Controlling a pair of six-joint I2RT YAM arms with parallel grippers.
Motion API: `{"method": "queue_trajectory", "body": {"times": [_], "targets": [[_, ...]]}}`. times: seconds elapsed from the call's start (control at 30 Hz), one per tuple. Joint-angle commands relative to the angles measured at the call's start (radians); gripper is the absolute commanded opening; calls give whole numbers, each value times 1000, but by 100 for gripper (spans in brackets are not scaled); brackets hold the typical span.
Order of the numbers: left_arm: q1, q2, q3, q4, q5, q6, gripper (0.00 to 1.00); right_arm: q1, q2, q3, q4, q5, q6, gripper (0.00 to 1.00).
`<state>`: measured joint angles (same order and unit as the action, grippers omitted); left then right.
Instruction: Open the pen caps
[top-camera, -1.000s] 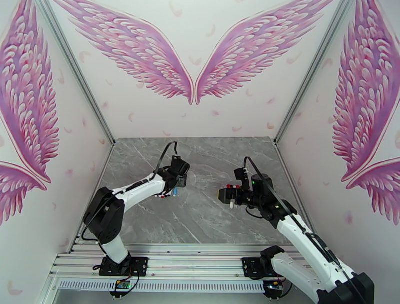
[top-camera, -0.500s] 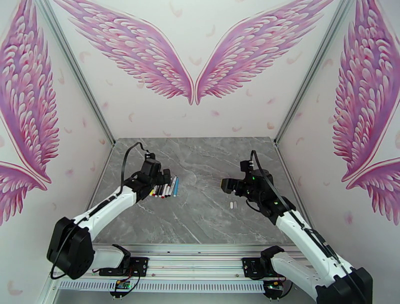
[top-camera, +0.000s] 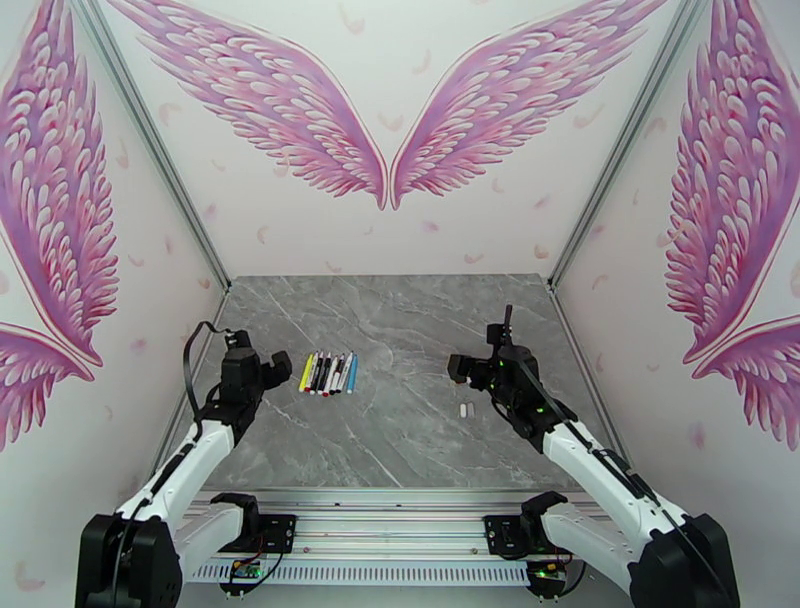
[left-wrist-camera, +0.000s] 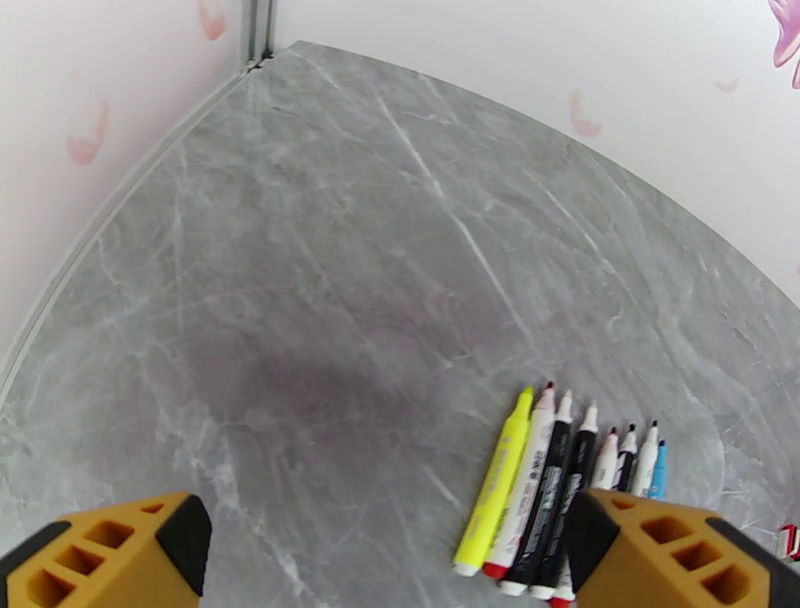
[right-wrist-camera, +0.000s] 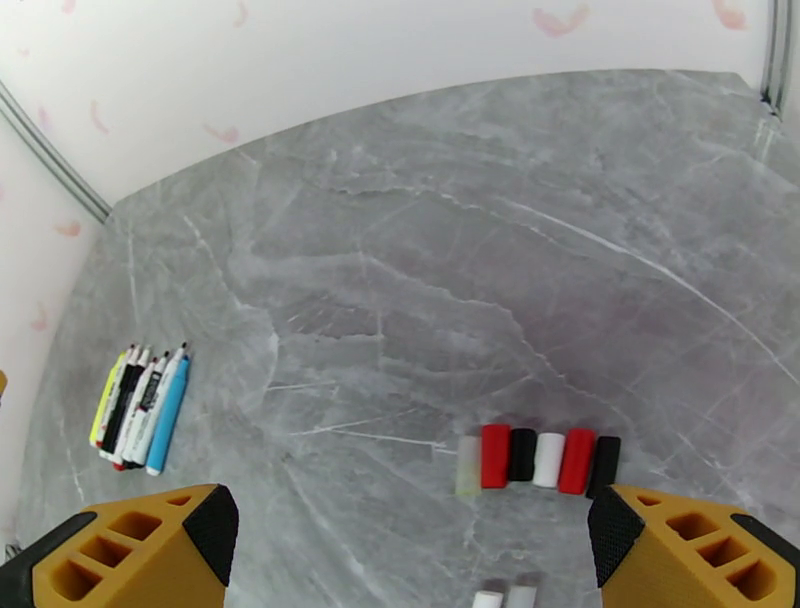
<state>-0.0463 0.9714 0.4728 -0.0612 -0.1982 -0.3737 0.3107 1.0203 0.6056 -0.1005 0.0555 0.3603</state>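
All uncapped, seemingly: pens (left-wrist-camera: 545, 490) bare-tipped in a row left on the tabletop (left-wrist-camera: 350, 250), pen caps (right-wrist-camera: 535, 458) lined up loose, well apart at right. Left fingers (left-wrist-camera: 150, 545) and right fingers (right-wrist-camera: 150, 545) spread wide, pinching nothing. Judged finished; next, only pull clear.

Place: robot lab cell, a closed booth
Surface: grey marble-look tabletop (top-camera: 400, 440) beneath the left gripper (left-wrist-camera: 388, 520) and the right gripper (right-wrist-camera: 412, 515)
Walls: white panels (top-camera: 400, 240) printed with pink wings (top-camera: 280, 100), ahead of both and outboard of each
Frame: aluminium corner posts (top-camera: 150, 140) ahead of them; slotted mounting rail (top-camera: 400, 522) behind, carrying the arm bases (top-camera: 248, 532)
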Motion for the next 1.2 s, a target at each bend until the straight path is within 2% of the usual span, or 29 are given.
{"method": "queue_trajectory", "body": {"times": [0.0,0.13,0.3,0.43,0.53,0.6,0.7,1.03,1.17], "targets": [[19,-72,-43,110,-35,97,99,7,-20,-23,56,103,-63,99],[47,-80,-57,114,-43,147,99,5,-23,-38,64,169,-117,99],[54,-74,-142,265,-61,284,99,-4,-44,-63,97,226,-192,99],[58,-52,-191,365,-20,344,99,-18,-57,-89,134,230,-226,99],[56,16,-238,533,16,361,99,-33,-55,-114,187,228,-249,99],[51,73,-213,548,27,381,99,-44,-52,-120,207,225,-257,99],[40,148,-212,673,60,394,99,-60,-46,-132,233,215,-262,99],[23,328,-152,817,112,434,99,-109,-23,-167,297,175,-297,99],[20,449,-169,973,141,431,99,-123,2,-169,322,160,-297,99]]}}
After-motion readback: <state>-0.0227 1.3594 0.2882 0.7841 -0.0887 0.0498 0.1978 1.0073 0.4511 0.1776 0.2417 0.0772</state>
